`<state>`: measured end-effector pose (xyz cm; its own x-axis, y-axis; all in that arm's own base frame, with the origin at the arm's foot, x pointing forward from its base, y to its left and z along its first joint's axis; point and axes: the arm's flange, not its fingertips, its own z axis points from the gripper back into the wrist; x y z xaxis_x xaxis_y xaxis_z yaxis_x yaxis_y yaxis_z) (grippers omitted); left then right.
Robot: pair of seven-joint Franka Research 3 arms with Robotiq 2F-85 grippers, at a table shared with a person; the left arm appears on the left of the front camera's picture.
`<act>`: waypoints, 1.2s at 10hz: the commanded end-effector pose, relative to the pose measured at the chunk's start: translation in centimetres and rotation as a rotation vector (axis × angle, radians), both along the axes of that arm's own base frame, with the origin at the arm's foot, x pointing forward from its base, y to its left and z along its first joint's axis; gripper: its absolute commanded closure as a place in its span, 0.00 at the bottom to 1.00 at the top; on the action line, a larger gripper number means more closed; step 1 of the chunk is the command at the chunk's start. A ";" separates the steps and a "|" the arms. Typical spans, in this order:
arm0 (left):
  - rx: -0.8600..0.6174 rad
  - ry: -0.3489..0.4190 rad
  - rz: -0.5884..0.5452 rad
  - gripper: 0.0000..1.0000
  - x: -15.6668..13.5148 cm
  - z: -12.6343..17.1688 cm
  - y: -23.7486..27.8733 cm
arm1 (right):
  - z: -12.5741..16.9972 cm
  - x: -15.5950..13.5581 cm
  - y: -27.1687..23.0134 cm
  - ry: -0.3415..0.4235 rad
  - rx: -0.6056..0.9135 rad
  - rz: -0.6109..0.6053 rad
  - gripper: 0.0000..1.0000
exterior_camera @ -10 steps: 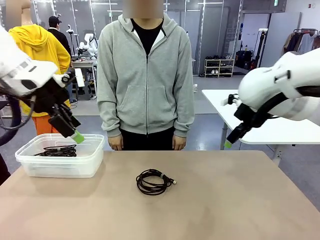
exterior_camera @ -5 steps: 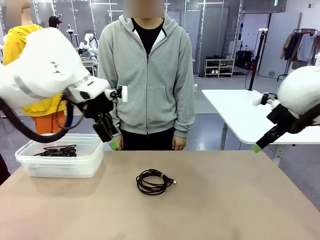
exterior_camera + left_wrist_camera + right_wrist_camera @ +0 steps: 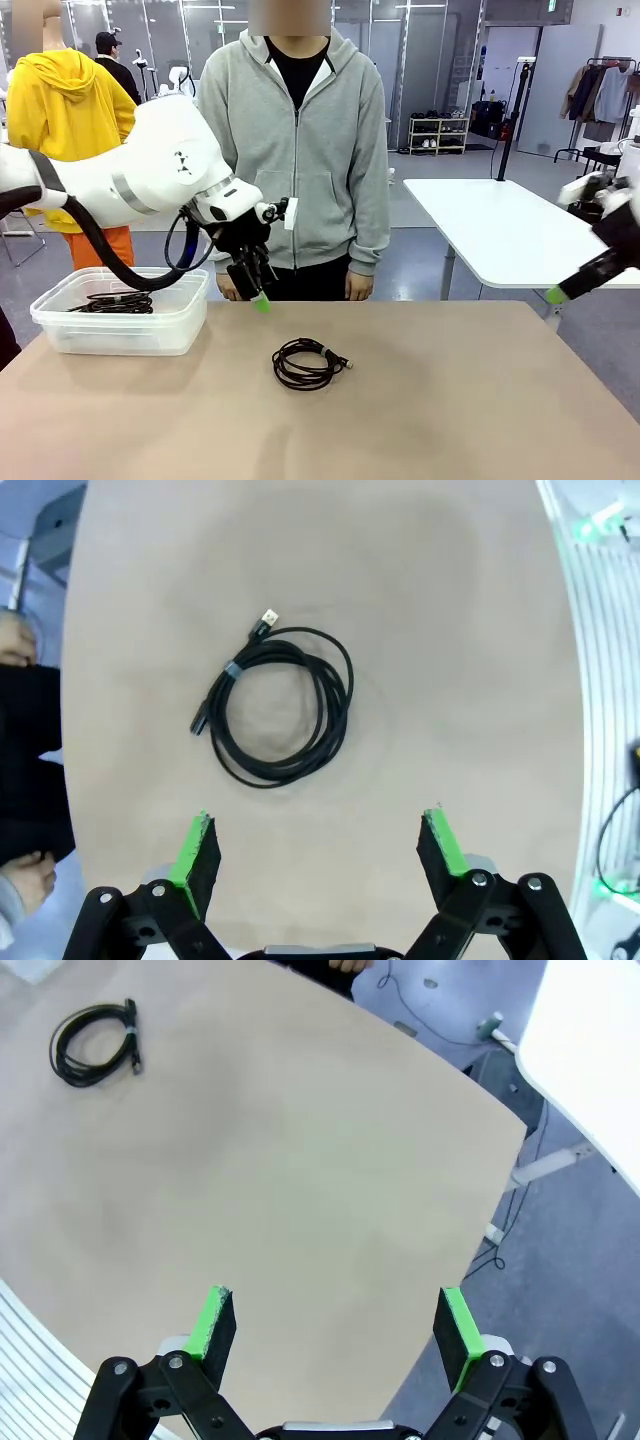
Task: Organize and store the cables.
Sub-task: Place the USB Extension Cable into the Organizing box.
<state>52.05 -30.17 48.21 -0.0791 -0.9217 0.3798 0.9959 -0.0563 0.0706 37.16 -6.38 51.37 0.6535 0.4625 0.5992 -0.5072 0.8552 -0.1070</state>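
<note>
The clear bin (image 3: 120, 312) off beside my left gripper (image 3: 258, 297) holds one coiled cable (image 3: 115, 301), half-hidden by its wall; the loose cable (image 3: 275, 707) lies ahead of my spread, empty left fingers; my right gripper (image 3: 335, 1328) gapes too, partly cut off at the edge.

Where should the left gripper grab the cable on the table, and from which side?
Probably from straight above. The cable lies flat in a loose coil, so the open left gripper could straddle the bundled strands on one side of the loop, away from the plug ends, closing across them.
</note>
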 end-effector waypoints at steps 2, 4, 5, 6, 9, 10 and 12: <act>0.101 0.022 -0.158 0.00 -0.1 -1.2 -0.9 | 2.5 -3.2 -3.2 -0.018 0.077 0.003 0.00; 0.102 0.027 -0.220 0.00 0.0 -2.2 -1.7 | 5.1 -5.0 -7.7 -0.062 0.165 0.077 0.00; 0.116 0.035 -0.224 0.00 0.3 -2.8 -1.8 | 5.3 -5.2 -8.7 -0.106 0.118 0.135 0.00; 0.128 0.049 -0.227 0.00 0.1 -3.1 -2.0 | 5.7 -5.4 -9.1 -0.123 0.152 0.124 0.00; 0.112 0.041 -0.204 0.00 -0.4 -3.6 -2.2 | 6.3 -6.2 -9.3 -0.122 0.135 0.085 0.00; 0.112 0.041 -0.204 0.00 -0.4 -3.6 -2.2 | 6.3 -6.2 -9.3 -0.122 0.135 0.085 0.00; 0.112 0.041 -0.204 0.00 -0.4 -3.6 -2.2 | 6.3 -6.2 -9.3 -0.122 0.135 0.085 0.00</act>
<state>51.78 -32.54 44.46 -0.2551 -0.9238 0.2857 0.9647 -0.2632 0.0103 31.06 -15.70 57.66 0.5307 0.4186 0.7370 -0.5649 0.8229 -0.0607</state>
